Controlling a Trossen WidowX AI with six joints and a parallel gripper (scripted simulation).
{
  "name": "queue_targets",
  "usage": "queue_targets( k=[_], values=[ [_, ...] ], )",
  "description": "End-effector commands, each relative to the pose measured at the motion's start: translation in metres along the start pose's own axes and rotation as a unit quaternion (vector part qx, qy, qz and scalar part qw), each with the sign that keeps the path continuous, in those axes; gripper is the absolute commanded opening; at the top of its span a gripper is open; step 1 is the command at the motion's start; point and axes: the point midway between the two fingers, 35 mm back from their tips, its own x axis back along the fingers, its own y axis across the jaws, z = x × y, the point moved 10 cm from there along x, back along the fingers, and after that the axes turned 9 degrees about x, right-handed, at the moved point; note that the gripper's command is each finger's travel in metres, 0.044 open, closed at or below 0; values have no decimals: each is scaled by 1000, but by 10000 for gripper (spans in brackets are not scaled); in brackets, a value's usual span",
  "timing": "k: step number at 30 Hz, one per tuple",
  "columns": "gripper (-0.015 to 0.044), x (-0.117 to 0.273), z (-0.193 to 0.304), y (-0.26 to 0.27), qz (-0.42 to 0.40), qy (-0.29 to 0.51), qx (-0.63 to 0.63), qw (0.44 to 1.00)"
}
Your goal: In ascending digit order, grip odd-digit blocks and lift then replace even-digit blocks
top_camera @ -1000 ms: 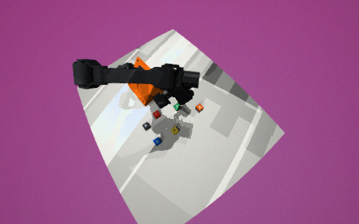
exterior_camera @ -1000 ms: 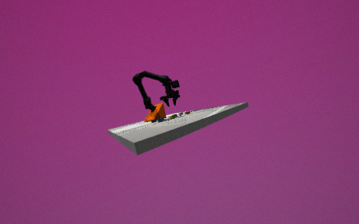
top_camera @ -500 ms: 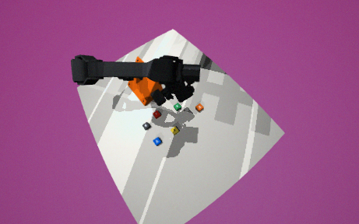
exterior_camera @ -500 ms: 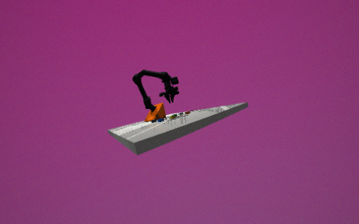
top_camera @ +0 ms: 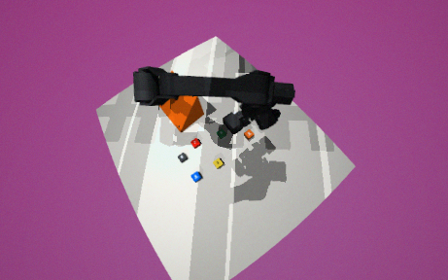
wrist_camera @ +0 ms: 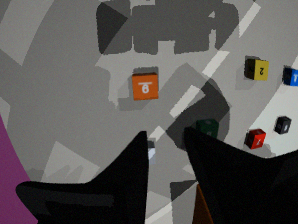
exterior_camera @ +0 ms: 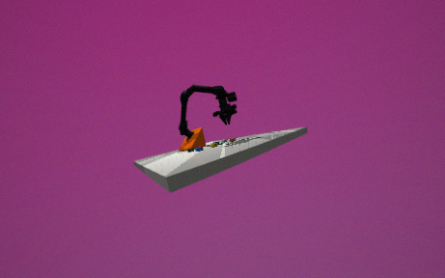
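My gripper [exterior_camera: 227, 123] [wrist_camera: 165, 135] is partly open and empty, high above the table. An orange block [top_camera: 249, 134] [wrist_camera: 145, 87] shows a barred digit, 6 or 9. A yellow block [top_camera: 218, 163] [wrist_camera: 257, 70] shows 2. A red block [top_camera: 195, 143] [wrist_camera: 256, 139] shows 7. A green block [top_camera: 222, 133] [wrist_camera: 207, 127] lies in shadow by the right fingertip in the wrist view, digit unclear. A white block [wrist_camera: 152, 152] is mostly hidden behind the left finger. Digits on the black block [top_camera: 183, 157] [wrist_camera: 283, 125] and blue block [top_camera: 196, 177] [wrist_camera: 291, 77] are too small to read.
The orange arm base [top_camera: 181, 114] [exterior_camera: 194, 140] stands on the pale table [top_camera: 169, 219] [exterior_camera: 168, 169]. The arm [top_camera: 208, 87] [exterior_camera: 207, 90] passes over the table's back part in the top view. Shadows of the arm fall around the green block.
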Motion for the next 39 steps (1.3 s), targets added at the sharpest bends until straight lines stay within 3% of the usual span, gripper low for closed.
queue_targets(
  k=[1, 5, 10, 35, 39],
  values=[
    [173, -14, -6, 4, -2, 1, -3, 1000],
    [278, -78, -5, 4, 0, 1, -3, 1000],
    [400, -81, -5, 4, 0, 1, -3, 1000],
    [400, -117, -4, 3, 1, 1, -3, 1000],
    [295, -117, -4, 3, 1, 1, -3, 1000]
  ],
)
